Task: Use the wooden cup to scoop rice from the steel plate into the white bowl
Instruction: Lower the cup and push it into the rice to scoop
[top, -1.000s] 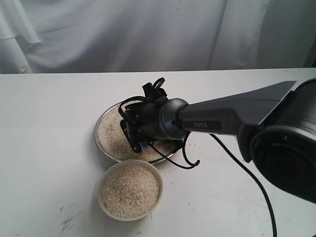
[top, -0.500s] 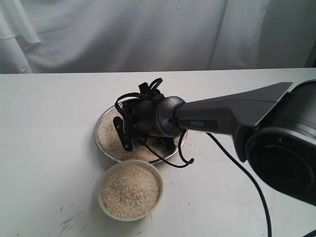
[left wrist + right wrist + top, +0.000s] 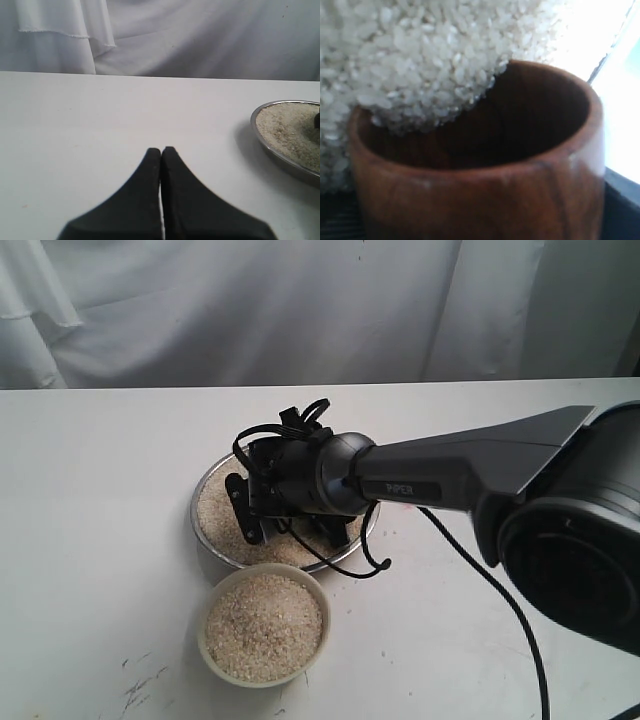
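Note:
The steel plate [image 3: 199, 538] holds a bed of rice [image 3: 215, 512]. My right gripper [image 3: 295, 525] hangs low over it, shut on the wooden cup [image 3: 485, 195], which the gripper hides in the exterior view. In the right wrist view the cup lies tilted, its dark mouth pressed into the rice [image 3: 415, 60], and grains spill over its rim. The white bowl [image 3: 262, 680] stands just in front of the plate, filled with rice [image 3: 263, 628]. My left gripper [image 3: 161, 150] is shut and empty over bare table, with the plate [image 3: 280, 156] off to one side.
A black cable [image 3: 470, 560] trails from the right arm [image 3: 470, 465] across the white table [image 3: 90, 490]. A white cloth backdrop [image 3: 250, 310] hangs behind the table's far edge.
My right gripper has shifted left across the plate with the cup and turned slightly. The bowl and plate have stayed where they were.

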`<state>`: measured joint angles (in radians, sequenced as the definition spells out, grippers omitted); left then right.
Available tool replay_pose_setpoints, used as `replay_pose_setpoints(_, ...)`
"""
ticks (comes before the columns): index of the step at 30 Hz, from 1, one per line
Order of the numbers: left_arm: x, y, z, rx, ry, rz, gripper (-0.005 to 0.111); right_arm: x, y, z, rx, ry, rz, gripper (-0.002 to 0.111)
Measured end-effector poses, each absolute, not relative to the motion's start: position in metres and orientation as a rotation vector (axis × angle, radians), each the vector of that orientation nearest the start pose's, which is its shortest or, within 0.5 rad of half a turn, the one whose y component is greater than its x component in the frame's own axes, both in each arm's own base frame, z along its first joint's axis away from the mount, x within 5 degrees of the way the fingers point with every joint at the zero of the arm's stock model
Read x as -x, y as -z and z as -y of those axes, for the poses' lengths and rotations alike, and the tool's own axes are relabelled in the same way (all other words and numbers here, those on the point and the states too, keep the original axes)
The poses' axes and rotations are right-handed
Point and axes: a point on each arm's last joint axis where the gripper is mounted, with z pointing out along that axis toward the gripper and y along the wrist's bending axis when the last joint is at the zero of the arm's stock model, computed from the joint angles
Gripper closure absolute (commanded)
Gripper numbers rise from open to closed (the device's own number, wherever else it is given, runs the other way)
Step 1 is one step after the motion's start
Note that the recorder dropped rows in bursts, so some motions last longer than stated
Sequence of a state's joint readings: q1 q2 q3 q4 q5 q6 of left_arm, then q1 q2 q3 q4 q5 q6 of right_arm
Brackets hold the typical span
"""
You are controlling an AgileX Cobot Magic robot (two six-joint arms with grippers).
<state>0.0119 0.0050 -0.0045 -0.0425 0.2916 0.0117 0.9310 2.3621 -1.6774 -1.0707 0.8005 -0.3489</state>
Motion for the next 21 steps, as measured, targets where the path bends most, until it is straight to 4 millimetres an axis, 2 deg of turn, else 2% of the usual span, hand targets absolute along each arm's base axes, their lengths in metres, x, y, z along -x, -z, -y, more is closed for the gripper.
replay_pose_setpoints(21, -0.0548, -0.1881, 0.0005, 0.028, 0.023, -1.775, 0.107, -0.3304, -0.1085, -0.3626, 2.163, 0.916, -1.345, 0.108)
